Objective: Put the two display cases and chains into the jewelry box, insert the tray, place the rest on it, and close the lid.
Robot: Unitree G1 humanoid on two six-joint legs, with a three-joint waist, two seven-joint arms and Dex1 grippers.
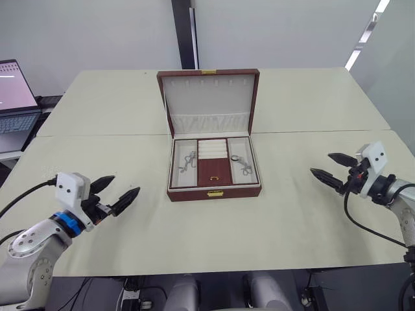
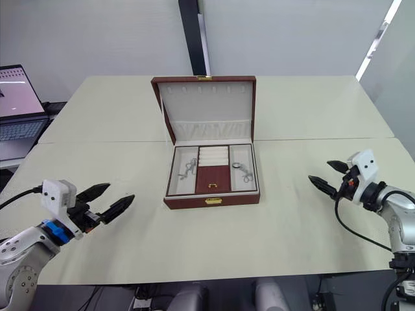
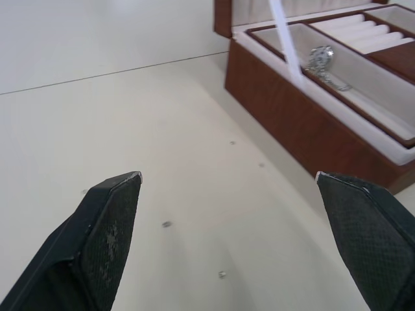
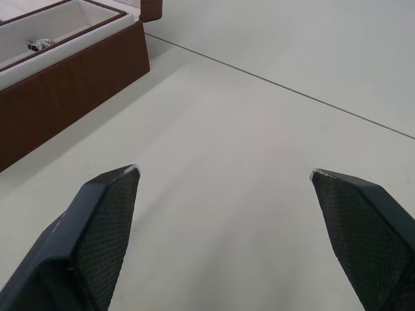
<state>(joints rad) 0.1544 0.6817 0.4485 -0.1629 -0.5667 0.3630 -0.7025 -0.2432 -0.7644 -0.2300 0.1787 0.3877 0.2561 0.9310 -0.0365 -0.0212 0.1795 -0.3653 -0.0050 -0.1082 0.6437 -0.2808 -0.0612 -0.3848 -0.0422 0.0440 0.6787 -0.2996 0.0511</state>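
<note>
The box (image 1: 214, 184) sits mid-table (image 1: 292, 220) with its lid (image 1: 209, 100) standing open and the tray (image 1: 214, 162) seated inside; small silver pieces (image 1: 187, 162) lie in its left and right sections. Left gripper (image 1: 115, 191) and right gripper (image 1: 332, 170) hover over bare table well to either side, jaws spread wide and empty.

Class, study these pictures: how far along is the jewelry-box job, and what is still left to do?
Nearly finished. The tray already sits inside the jewelry box, with silver pieces lying in its side sections. Nothing is in hand: the left gripper and right gripper are both open, on either side of the box above the table. What is left: the lid stands upright, still to be closed.
</note>
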